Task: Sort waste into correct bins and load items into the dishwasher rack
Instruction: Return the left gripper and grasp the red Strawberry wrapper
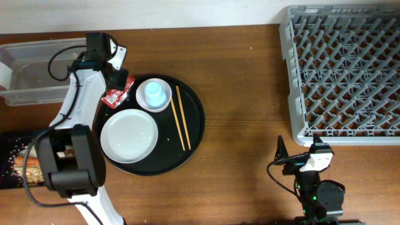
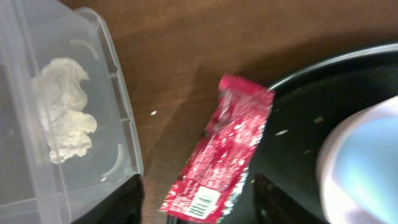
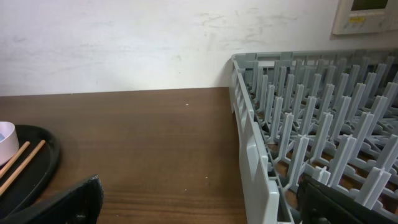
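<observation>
The red shiny wrapper (image 1: pixel 117 95) lies over the left rim of the round black tray, half on the table; the left wrist view shows it (image 2: pixel 221 149). My left gripper (image 1: pixel 119 83) is open, with its fingers on either side of the wrapper's near end (image 2: pixel 199 208). The crumpled white tissue (image 2: pixel 62 109) lies in the clear tub (image 1: pixel 31 69). The white plate (image 1: pixel 129 134), the pale blue cup (image 1: pixel 154 92) in the small white bowl (image 1: pixel 154 104), and the chopsticks (image 1: pixel 182 117) sit on the tray. My right gripper (image 1: pixel 299 151) is open and empty beside the grey rack (image 1: pixel 344 69).
The round black tray (image 1: pixel 194 134) sits left of the middle. The black bin (image 1: pixel 12 159) at the lower left holds pale food scraps. In the right wrist view the rack's wall (image 3: pixel 252 155) is close on the right, with bare wood to its left.
</observation>
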